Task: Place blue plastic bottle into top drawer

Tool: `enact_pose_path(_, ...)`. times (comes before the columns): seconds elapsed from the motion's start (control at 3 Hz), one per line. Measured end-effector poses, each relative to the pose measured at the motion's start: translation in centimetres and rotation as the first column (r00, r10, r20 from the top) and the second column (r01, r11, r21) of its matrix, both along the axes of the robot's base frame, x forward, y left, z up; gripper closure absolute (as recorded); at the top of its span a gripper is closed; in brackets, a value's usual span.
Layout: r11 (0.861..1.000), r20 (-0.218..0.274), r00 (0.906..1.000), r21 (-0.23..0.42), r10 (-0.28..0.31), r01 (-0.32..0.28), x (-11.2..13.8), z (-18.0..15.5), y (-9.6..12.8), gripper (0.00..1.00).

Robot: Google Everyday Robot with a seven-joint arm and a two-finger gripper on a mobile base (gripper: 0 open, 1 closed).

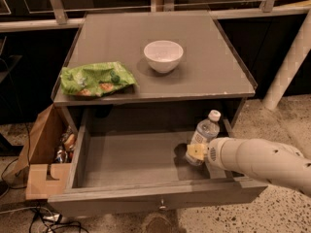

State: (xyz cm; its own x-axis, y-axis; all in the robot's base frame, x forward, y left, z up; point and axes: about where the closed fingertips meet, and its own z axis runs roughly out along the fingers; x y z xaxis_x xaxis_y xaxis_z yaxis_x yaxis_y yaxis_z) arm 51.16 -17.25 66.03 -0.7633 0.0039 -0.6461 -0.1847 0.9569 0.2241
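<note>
The blue plastic bottle, clear with a white cap, stands slightly tilted inside the open top drawer, at its right end. My gripper reaches in from the right over the drawer's right front corner. It is shut on the bottle's lower half, with one yellow-padded finger showing in front of the bottle. The other finger is hidden behind the bottle. The bottle's base shows below the gripper.
A white bowl and a green snack bag lie on the grey cabinet top. A brown cardboard box with small items stands left of the drawer. A white post rises at the right.
</note>
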Motion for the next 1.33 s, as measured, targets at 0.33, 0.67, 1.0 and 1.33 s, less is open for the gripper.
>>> enact_pose_path(0.33, 0.999, 0.001, 0.9992, -0.014, -0.04, 0.04, -0.2, -0.6, -0.7, 1.0)
enact_pose_path(0.67, 0.997, 0.009, 0.9979, -0.038, -0.065, 0.065, -0.6, -1.0, -1.7, 1.0)
enact_pose_path(1.0, 0.995, 0.023, 0.997, -0.063, -0.074, 0.075, -0.7, -1.2, -2.7, 1.0)
enact_pose_path(1.33, 0.993, 0.036, 0.9964, -0.085, -0.076, 0.079, -0.6, -1.5, -3.6, 1.0)
